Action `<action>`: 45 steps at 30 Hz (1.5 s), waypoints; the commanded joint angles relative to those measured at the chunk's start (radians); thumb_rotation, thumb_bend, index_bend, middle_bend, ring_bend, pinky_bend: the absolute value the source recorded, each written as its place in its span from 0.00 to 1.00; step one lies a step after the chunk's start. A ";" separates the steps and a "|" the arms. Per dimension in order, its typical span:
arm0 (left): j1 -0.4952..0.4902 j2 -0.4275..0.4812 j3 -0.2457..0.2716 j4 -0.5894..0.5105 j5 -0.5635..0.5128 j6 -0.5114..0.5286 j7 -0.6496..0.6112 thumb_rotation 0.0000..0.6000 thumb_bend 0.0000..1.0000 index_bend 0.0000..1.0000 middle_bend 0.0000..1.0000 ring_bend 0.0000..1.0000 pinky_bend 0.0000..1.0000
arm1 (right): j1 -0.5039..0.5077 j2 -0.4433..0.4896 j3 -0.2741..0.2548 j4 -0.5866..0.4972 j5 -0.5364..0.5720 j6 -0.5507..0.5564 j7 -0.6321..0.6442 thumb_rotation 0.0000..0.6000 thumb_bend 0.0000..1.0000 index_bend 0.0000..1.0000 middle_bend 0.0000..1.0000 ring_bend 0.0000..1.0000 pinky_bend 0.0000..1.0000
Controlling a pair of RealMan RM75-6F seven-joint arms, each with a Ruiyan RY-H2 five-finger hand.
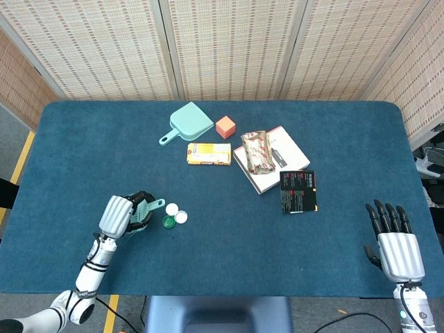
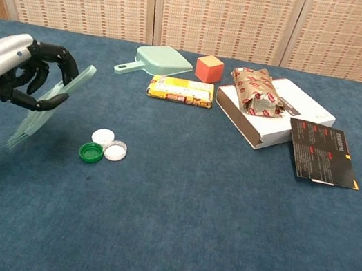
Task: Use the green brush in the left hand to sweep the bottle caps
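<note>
My left hand [image 1: 119,215] [image 2: 11,70] grips the pale green brush [image 2: 51,107] [image 1: 146,210], lifted off the table and tilted, bristles hanging down to the left in the chest view. Three bottle caps lie just right of it: a green cap [image 1: 168,222] [image 2: 91,153] and two white caps [image 1: 172,209] [image 1: 182,217] [image 2: 103,136] [image 2: 116,150]. The brush hangs clear of them. My right hand [image 1: 395,239] is held open above the table, near the table's front right corner, fingers straight, holding nothing.
A pale green dustpan [image 1: 187,123] [image 2: 158,60] lies at the back, with an orange cube [image 1: 225,127], a yellow packet [image 1: 209,153], a white box [image 1: 284,154] carrying a wrapped packet [image 1: 257,151], and a black booklet [image 1: 298,191] to its right.
</note>
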 commanded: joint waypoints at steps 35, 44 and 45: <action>-0.189 -0.351 0.072 0.477 0.073 -0.012 -0.438 1.00 0.81 0.73 0.88 0.74 0.90 | -0.019 0.035 0.010 -0.015 -0.009 0.034 0.060 1.00 0.22 0.00 0.00 0.00 0.00; -0.245 -0.411 0.081 0.467 0.087 -0.008 -0.425 1.00 0.80 0.73 0.88 0.74 0.90 | -0.031 0.056 0.014 -0.018 -0.013 0.052 0.097 1.00 0.22 0.00 0.00 0.00 0.00; -0.250 -0.414 0.080 0.466 0.090 0.004 -0.418 1.00 0.80 0.73 0.88 0.74 0.90 | -0.031 0.058 0.013 -0.018 -0.013 0.051 0.100 1.00 0.22 0.00 0.00 0.00 0.00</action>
